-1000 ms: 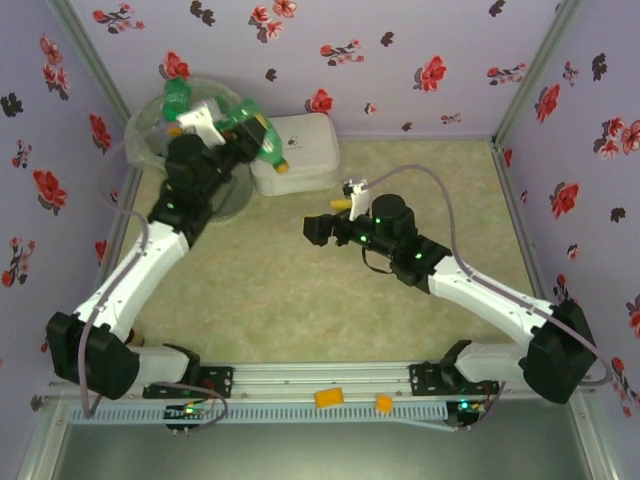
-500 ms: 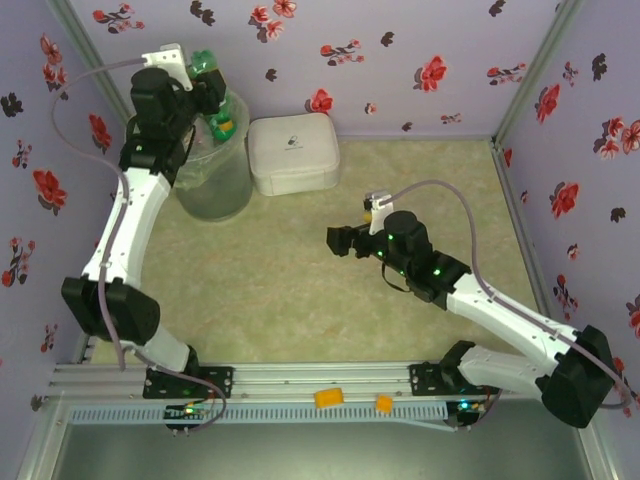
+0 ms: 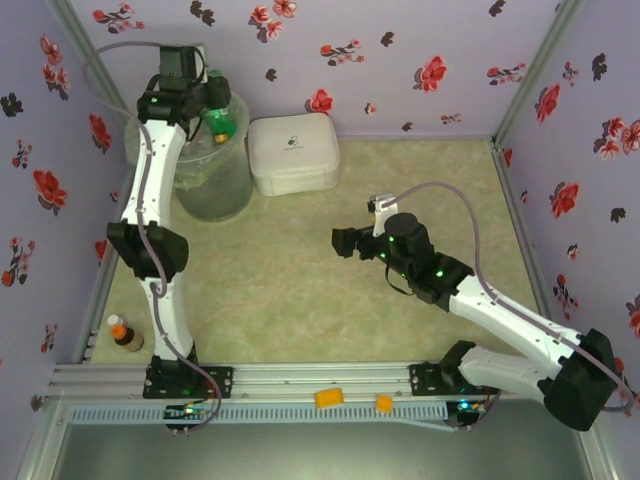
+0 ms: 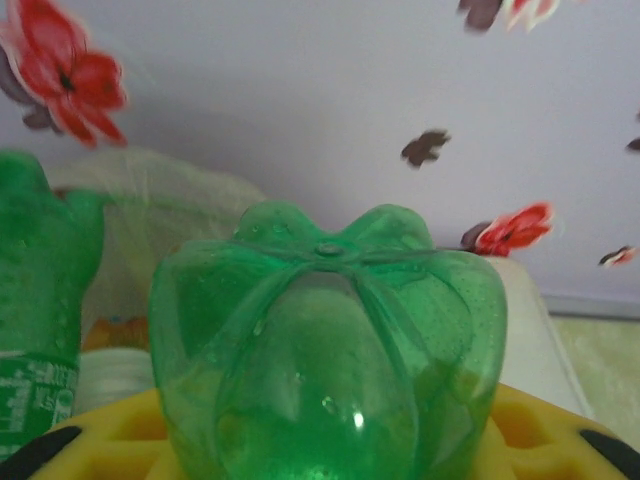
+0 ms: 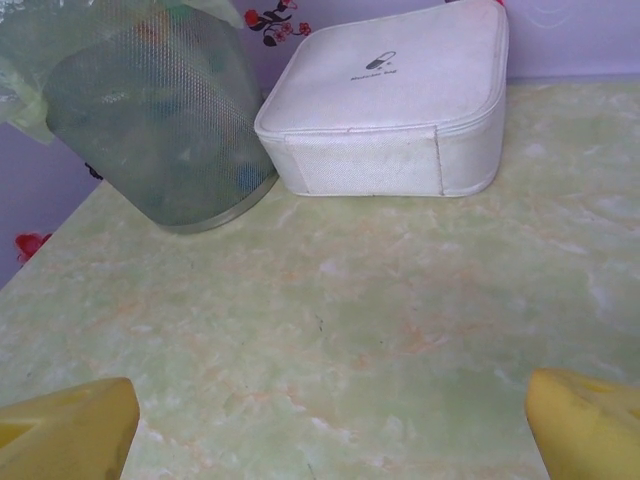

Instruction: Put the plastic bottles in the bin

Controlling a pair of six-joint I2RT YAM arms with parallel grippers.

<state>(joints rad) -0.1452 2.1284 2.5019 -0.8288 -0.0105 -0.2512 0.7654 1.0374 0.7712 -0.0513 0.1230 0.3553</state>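
Left fingers hold a green bottle over the bin at far left. Right fingers spread wide, empty, above the bench near the white box.

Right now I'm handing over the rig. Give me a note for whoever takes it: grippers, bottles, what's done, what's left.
Left gripper: shut on a green bottle, held over the bin.
Right gripper: open, empty, over the table.
Done: a second green bottle seems to be in the bin.
Left: release the held one, then fetch the orange-capped bottle at the table's near left edge.
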